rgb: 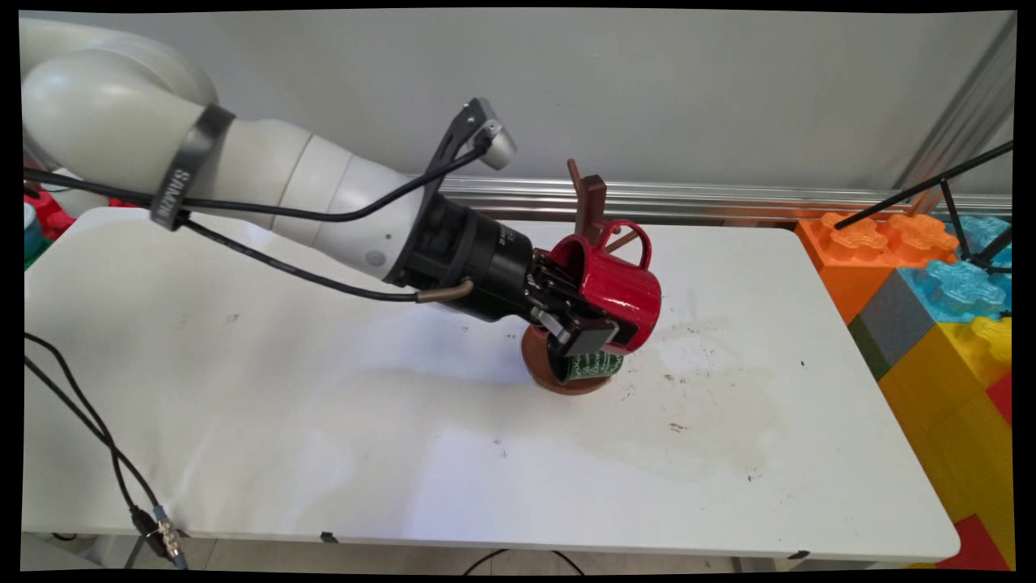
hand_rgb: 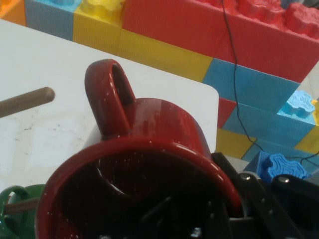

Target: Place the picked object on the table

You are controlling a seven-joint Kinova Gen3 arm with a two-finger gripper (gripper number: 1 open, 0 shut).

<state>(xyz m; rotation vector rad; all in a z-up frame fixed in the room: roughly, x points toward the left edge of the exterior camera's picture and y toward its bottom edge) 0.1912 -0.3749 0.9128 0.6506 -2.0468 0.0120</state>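
The claw is clamped on the rim wall of a red mug, one finger being seen inside the mouth and the other pressed against the outer wall. The mug is held clear of the tabletop, tipped onto its side so that its mouth faces back along the arm and its handle points upward and away. In the hand view the dark inside of the mug fills the lower part of the picture, with the handle rising above it.

Directly under the claw a green mug is seen, resting at a brown round base that sits on the tabletop. Only a small part of the green mug is caught at the lower left of the hand view, so how it is seated cannot be told. Just beyond the held mug a brown wooden post rises, with a peg sticking out near the handle; a wooden peg is also seen to the left in the hand view.

Since the grip is on one wall only, the mug is judged liable to swing if it is moved fast; slow motion and clearance from the green mug below and the peg beside the handle are called for.

Farther off, past the tabletop's edge, large coloured building blocks are stacked.
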